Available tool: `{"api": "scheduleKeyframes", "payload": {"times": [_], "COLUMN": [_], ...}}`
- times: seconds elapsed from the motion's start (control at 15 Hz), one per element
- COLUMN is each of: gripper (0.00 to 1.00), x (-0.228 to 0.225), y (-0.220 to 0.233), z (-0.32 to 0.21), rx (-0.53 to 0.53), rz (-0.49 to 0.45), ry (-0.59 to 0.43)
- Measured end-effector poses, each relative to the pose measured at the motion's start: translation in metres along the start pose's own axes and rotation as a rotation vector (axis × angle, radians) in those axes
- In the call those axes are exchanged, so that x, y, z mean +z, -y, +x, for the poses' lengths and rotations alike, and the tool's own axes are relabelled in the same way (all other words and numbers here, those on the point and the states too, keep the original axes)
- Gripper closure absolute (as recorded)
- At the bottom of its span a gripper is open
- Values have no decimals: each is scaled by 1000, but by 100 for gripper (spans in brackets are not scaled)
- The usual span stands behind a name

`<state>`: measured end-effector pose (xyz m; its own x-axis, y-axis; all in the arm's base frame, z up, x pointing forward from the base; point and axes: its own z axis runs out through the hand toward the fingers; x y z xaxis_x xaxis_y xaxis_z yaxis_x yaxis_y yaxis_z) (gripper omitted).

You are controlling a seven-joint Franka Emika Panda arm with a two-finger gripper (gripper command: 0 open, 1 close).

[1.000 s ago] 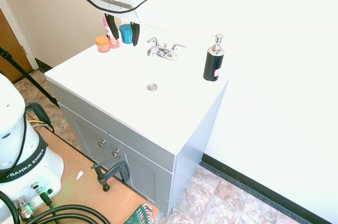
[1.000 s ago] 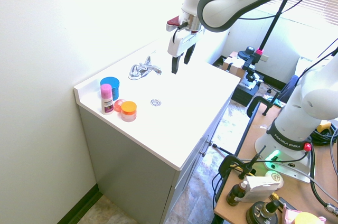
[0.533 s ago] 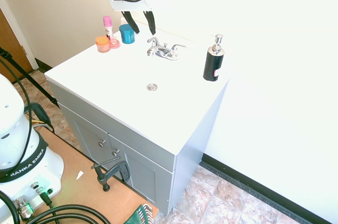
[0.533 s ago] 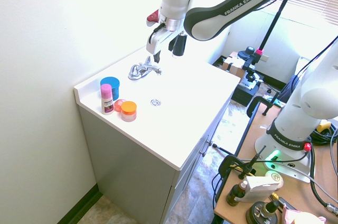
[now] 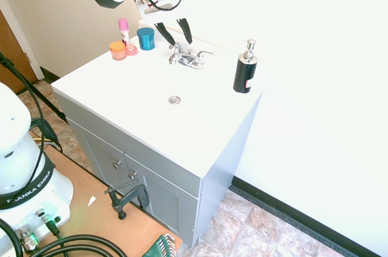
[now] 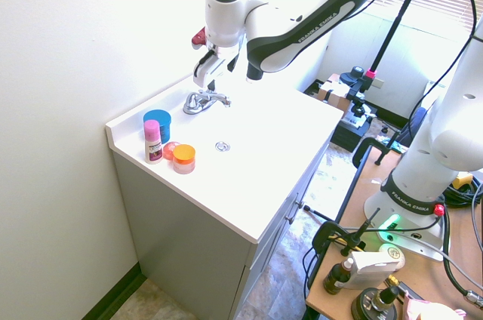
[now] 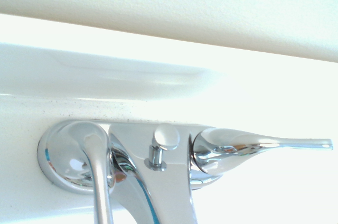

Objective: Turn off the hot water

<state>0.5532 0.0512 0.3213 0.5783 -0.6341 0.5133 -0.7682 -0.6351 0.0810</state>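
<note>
Now claw (image 5: 175,31) arriving over faucet (image 5: 190,58), having swung in from high over counter's front a second ago; fingers spread, gripping nothing. Hot lever (image 5: 176,48) sitting at faucet's left wing, just under claw, untouched; contact likely next. White desk (image 5: 121,87) glaring; soap bottle (image 5: 245,68) standing well apart. Bathroom corner.

1. The gripper (image 5: 172,30) is travelling rightward in the first exterior view, leaving a spot high over the counter's front and arriving just above the faucet (image 5: 188,58).
2. It is also sinking, its open fingers (image 5: 185,30) now hanging close over the hot-water lever (image 5: 175,49).
3. In the second exterior view the arm is swinging leftward toward the far wall, bringing the gripper (image 6: 205,78) over the faucet (image 6: 202,100).
</note>
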Motion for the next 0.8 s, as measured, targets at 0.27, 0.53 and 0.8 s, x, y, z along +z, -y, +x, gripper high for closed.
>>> {"api": "scheduleKeyframes", "payload": {"times": [0.27,0.53,0.8], "gripper": [0,0,0], "x": [11,6,1], "y": [11,27,39], "z": [-4,-2,-1], "rx": [-9,-3,-18], "rz": [-13,4,-7], "ry": [9,23,26]}}
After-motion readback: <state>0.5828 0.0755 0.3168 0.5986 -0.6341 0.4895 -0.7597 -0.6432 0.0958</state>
